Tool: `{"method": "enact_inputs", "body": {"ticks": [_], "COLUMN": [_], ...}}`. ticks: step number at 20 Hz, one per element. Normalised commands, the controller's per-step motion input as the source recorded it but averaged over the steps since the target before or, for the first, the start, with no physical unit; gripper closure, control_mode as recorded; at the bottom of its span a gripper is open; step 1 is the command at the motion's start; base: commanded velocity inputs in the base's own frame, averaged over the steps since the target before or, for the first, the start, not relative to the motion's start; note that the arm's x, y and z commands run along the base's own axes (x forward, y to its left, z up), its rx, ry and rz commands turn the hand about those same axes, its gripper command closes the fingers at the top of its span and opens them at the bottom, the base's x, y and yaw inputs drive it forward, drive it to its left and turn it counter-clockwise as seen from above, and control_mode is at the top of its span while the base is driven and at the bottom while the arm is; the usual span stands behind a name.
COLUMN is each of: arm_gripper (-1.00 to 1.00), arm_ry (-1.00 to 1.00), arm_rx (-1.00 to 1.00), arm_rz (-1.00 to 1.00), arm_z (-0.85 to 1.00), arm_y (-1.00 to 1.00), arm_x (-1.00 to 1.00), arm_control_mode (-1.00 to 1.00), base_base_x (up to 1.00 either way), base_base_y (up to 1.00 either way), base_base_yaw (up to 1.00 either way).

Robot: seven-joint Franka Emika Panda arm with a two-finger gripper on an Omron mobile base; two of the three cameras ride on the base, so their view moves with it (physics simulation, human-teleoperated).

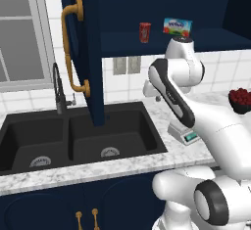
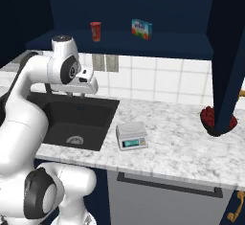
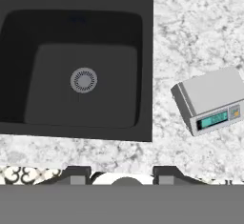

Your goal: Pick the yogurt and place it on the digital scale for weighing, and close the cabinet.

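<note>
One small red tapered yogurt cup (image 1: 144, 32) stands on the open navy wall cabinet's (image 1: 83, 53) shelf. Grey-white digital scale (image 3: 211, 100) sits on marble counter (image 3: 190, 37). Gripper (image 3: 121, 174) open, empty.

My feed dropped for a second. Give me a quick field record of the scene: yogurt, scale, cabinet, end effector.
yogurt: upright on the open cabinet shelf, left of a flat carton
scale: on the counter right of the sink, nothing on it
cabinet: doors open
end effector: above the sink's near edge, open, holding nothing
fruit bowl: on the counter, far right
</note>
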Motion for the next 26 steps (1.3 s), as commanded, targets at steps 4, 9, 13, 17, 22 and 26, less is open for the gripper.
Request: {"method": "enact_inputs", "body": {"ticks": [4, 9, 13, 17, 22, 26], "arm_gripper": [-1.00, -1.00, -1.00, -1.00, -1.00, -1.00], "arm_ry": [-0.12, -0.34, -0.35, -0.35, -0.29, -0.13], "arm_rx": [0.00, 0.00, 0.00, 0.00, 0.00, 0.00], "arm_rz": [0.00, 0.00, 0.00, 0.00, 0.00, 0.00], "arm_z": [0.01, 0.26, 0.54, 0.61, 0.49, 0.57], "arm_y": [0.00, 0.00, 0.00, 0.00, 0.00, 0.00], "arm_x": [-0.34, -0.52, -0.50, -0.44, -0.23, -0.04], "arm_control_mode": [-1.00, -1.00, -1.00, -1.00, -1.00, -1.00], "base_base_x": [0.00, 0.00, 0.00, 0.00, 0.00, 0.00], "base_base_y": [0.00, 0.00, 0.00, 0.00, 0.00, 0.00], "base_base_yaw": [0.00, 0.00, 0.00, 0.00, 0.00, 0.00]}}
